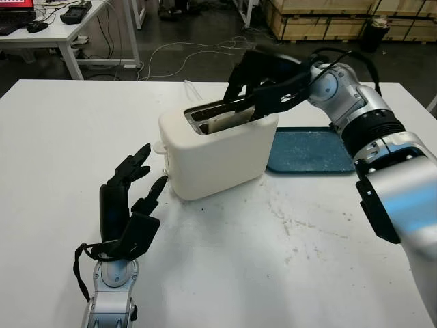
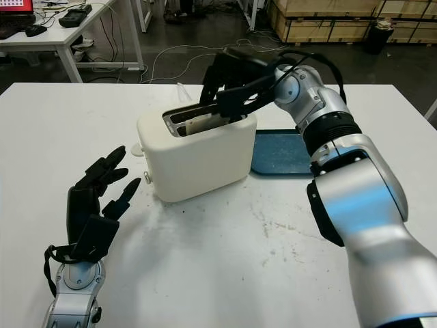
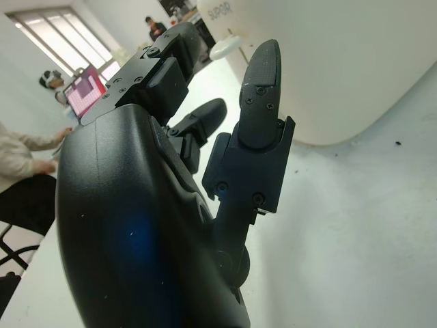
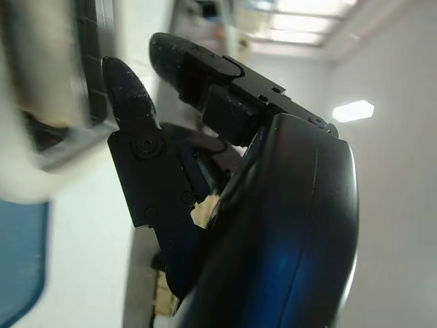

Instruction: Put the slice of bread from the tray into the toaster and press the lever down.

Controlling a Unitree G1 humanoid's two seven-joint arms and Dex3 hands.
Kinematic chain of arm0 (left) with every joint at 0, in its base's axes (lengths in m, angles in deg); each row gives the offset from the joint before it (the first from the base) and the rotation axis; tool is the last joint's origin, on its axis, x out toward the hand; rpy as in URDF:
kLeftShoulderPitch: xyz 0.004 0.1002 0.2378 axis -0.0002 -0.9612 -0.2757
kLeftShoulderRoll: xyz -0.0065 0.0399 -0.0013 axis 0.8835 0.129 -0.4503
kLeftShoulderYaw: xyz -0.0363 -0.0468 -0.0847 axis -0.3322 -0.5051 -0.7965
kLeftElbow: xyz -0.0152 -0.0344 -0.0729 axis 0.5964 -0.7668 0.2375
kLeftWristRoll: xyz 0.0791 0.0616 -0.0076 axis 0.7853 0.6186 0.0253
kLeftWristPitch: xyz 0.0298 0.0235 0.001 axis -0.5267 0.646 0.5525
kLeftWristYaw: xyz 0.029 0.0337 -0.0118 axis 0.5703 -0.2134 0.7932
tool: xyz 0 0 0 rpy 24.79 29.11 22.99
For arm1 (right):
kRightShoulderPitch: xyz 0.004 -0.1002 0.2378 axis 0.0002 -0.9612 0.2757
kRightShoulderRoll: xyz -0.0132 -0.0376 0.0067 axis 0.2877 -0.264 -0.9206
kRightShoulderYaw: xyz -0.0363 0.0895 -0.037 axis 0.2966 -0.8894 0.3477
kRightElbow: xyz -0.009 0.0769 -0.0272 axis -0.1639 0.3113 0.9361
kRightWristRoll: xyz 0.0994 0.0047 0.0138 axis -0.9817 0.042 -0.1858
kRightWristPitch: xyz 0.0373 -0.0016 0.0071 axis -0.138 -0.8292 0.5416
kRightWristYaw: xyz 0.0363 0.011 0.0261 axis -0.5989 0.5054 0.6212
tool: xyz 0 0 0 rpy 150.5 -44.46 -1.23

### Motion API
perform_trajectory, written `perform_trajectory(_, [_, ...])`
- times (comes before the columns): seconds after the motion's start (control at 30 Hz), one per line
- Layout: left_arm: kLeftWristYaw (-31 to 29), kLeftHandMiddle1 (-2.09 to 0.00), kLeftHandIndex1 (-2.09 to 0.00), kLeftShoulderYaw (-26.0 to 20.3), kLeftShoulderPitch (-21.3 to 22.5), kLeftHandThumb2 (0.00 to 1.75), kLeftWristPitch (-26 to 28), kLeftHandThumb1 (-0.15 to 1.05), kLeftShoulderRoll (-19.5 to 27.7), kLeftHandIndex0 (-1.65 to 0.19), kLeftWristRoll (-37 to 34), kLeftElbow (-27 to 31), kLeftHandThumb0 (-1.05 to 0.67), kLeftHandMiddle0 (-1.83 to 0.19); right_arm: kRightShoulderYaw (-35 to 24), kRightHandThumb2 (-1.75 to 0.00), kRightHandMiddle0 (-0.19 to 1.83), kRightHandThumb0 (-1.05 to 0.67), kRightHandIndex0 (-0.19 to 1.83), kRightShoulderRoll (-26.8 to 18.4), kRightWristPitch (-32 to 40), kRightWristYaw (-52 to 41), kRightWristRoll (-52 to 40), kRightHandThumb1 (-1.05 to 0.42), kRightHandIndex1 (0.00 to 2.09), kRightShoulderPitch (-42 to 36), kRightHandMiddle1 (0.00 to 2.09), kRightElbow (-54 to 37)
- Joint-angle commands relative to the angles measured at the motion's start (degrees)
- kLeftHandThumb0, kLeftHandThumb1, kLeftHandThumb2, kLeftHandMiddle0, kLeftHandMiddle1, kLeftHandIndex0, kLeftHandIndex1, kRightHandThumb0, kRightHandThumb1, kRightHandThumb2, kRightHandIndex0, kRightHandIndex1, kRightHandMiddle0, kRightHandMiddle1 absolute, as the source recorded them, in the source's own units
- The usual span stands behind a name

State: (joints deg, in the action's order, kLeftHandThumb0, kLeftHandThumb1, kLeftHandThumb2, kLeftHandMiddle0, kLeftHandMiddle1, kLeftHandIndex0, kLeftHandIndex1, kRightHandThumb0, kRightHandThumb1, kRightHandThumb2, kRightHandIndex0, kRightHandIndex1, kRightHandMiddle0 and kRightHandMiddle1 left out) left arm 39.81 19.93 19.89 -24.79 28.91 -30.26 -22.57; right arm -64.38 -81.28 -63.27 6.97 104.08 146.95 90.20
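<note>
A white toaster stands mid-table. A pale slice of bread sits in its near slot, its top edge showing. My right hand hovers over the slots with its black fingers stretched along the toaster's top, holding nothing; I cannot tell whether they touch the bread. The blue tray lies bare behind the toaster to the right. My left hand is open above the table just left of the toaster, its fingertips pointing at the end that carries the white lever knob.
The white table carries scattered crumbs in front of the toaster. A white cable runs off behind the toaster. Desks, floor cables and wooden crates lie beyond the far edge. People sit at a desk in the left wrist view.
</note>
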Motion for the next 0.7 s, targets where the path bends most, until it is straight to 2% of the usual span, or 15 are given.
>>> perform_trajectory(0.0, [-0.08, -0.91, 0.0, 0.0, -0.19, 0.21, -0.31, 0.92, 0.2, -0.58, -0.12, 0.22, -0.37, -0.28, -1.8, 0.0, 0.99, -0.55, 0.62, -2.22, -2.14, 4.76, -0.96, -0.78, 0.96, 0.9, 0.0, -1.21])
perform_trajectory(0.13, [-0.18, -0.92, 0.0, -0.19, -0.05, 0.2, -0.28, 0.92, 0.39, -0.58, -0.22, 0.01, -0.39, -0.29, -4.83, -0.01, 0.94, -0.58, 0.6, -4.83, -5.82, 9.31, -2.65, -0.81, 0.81, -4.01, 0.0, -6.21])
perform_trajectory(0.27, [-0.23, -0.93, 0.0, -0.08, 0.02, 0.21, -0.06, 0.92, 0.77, -0.58, 0.4, 0.25, -0.39, -0.29, -8.41, -0.01, 0.94, -0.62, 0.68, -5.5, -9.48, 7.81, -8.8, -0.85, 0.72, -15.62, 0.01, -16.42])
perform_trajectory(0.43, [-0.07, -0.93, 0.0, -0.42, 0.24, 0.21, -1.0, 0.92, 1.37, -0.58, 0.35, -0.05, -0.39, -0.3, -11.56, -0.01, 0.93, -0.61, 0.75, -3.2, -5.78, 0.8, -20.94, -0.89, 0.72, -37.0, 0.0, -35.32])
perform_trajectory(0.53, [0.06, -0.92, 0.0, -0.68, 0.6, 0.21, -1.4, 0.92, 1.79, -0.58, 0.54, -0.06, -0.38, -0.31, -12.35, -0.01, 0.94, -0.6, 0.76, -0.77, -2.37, -1.09, -25.39, -0.89, 0.7, -47.63, 0.01, -43.18])
perform_trajectory(0.67, [1.77, -0.85, -0.03, -1.41, 1.71, 0.18, -0.73, 0.92, 2.49, -0.63, 3.28, 0.73, -0.38, -0.4, -13.15, 0.0, 0.98, -0.63, 0.91, 3.88, 3.36, -1.98, -29.88, -0.91, 0.55, -58.78, 0.01, -51.22])
